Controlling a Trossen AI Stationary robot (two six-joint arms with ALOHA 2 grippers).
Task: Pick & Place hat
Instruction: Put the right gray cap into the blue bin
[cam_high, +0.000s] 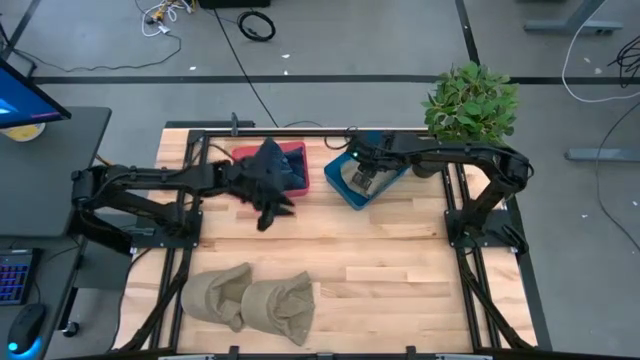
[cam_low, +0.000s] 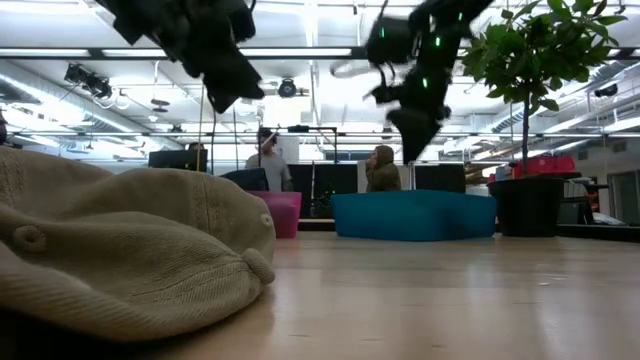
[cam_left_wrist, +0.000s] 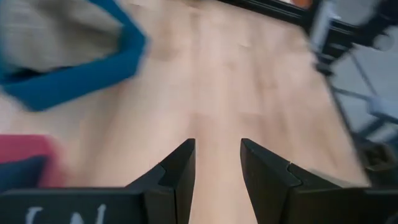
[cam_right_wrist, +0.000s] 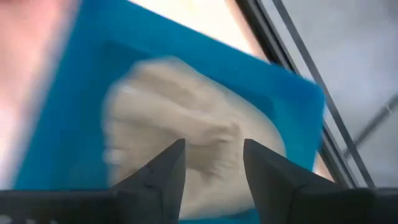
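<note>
Two tan hats (cam_high: 225, 295) (cam_high: 285, 305) lie side by side on the table near its near edge; the low view shows one (cam_low: 120, 250) close up. A third beige hat (cam_right_wrist: 186, 118) lies inside the blue bin (cam_high: 352, 198). My right gripper (cam_right_wrist: 214, 146) is open and empty, hovering above that hat, well over the bin (cam_low: 410, 215) in the low view. My left gripper (cam_left_wrist: 217, 146) is open and empty, raised over bare wood just near of the red bin (cam_high: 295, 152).
The red bin (cam_left_wrist: 25, 152) holds something dark blue (cam_left_wrist: 18, 174). A potted plant (cam_high: 470, 100) stands at the table's far right corner, beside the blue bin. Bare wood lies between the bins and the tan hats. People stand in the room beyond the table.
</note>
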